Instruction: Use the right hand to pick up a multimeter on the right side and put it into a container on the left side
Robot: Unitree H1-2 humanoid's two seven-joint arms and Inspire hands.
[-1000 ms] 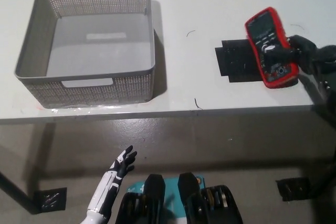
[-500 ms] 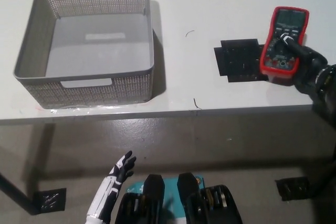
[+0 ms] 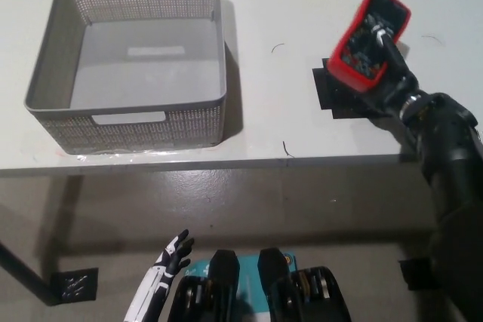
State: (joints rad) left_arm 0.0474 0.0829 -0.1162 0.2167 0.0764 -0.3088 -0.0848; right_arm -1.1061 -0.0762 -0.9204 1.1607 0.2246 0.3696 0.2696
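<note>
A red multimeter with a dark face is held in my black right hand, tilted and raised above a black mat on the right of the white table. The hand's fingers wrap over its face. The container is a grey perforated basket with cut-out handles, standing empty on the left of the table. My white left hand hangs low below the table's front edge at the lower left, fingers spread and holding nothing.
The white table ends at a front edge running across the middle of the picture. Below it lies grey floor with dark floor plates at the lower left and lower right.
My right hand has lifted the multimeter off the mat and swung it leftward, tilting it. The left hand has sunk slightly lower.
</note>
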